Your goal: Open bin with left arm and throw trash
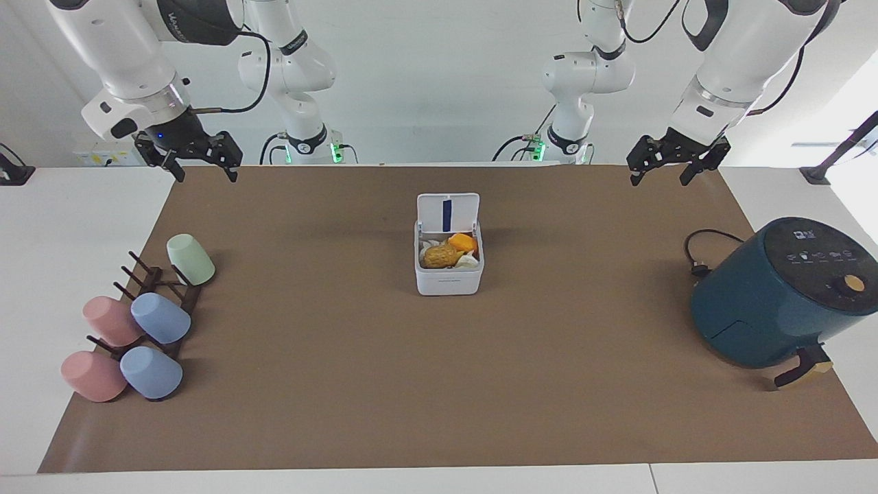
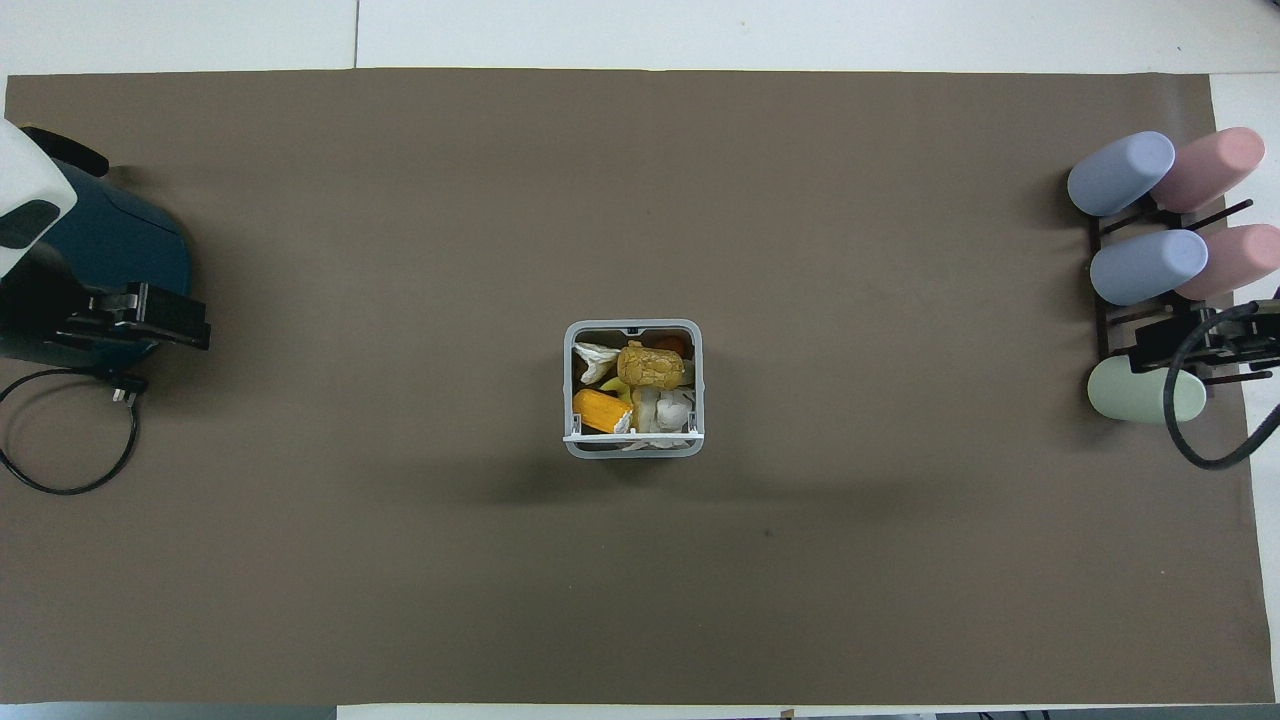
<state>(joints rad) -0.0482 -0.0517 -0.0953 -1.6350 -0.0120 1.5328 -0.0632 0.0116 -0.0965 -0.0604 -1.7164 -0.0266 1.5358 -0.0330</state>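
Note:
The white bin [image 1: 449,278] stands mid-table on the brown mat, its lid [image 1: 447,211] hinged up toward the robots, blue stripe showing. Inside lie an orange wedge [image 1: 463,242], a golden-brown lump [image 1: 440,256] and a white wad [image 1: 468,261]. The overhead view shows the bin's rim [image 2: 633,326] with the wedge [image 2: 600,410], lump [image 2: 650,366] and wad [image 2: 672,408]. My left gripper [image 1: 660,175] hangs open and empty over the mat's edge by the robots, at the left arm's end. My right gripper [image 1: 206,171] hangs open and empty over the mat's corner at the right arm's end.
A dark teal round appliance [image 1: 782,295] with a black cord [image 1: 699,255] stands at the left arm's end. A dark rack [image 1: 154,285] with several pastel cups [image 1: 160,318] lies at the right arm's end.

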